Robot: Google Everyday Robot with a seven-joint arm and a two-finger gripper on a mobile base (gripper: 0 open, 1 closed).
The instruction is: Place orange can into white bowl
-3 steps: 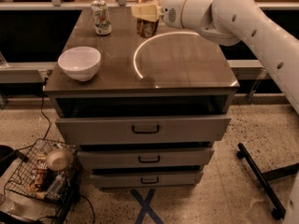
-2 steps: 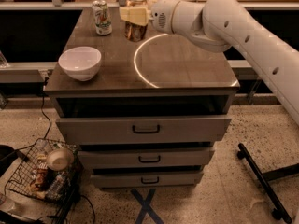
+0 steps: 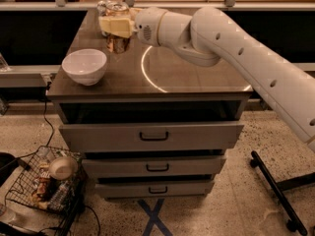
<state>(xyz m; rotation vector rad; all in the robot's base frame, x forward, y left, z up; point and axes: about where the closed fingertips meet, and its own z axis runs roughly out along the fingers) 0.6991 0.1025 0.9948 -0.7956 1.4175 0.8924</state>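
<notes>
Gripper (image 3: 116, 26) grips the orange can (image 3: 118, 44) over the rear left of the cabinet top (image 3: 197, 75). White bowl (image 3: 84, 66) sits near the front left edge, apart from the can, with open surface between them.

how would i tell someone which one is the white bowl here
Start at the grey drawer cabinet; on its dark top, near the front left corner, sits the white bowl, left of the end effector that grips the orange can. It is plain, glossy and deep, unlike the smaller tan bowl in the wire basket on the floor.
</notes>
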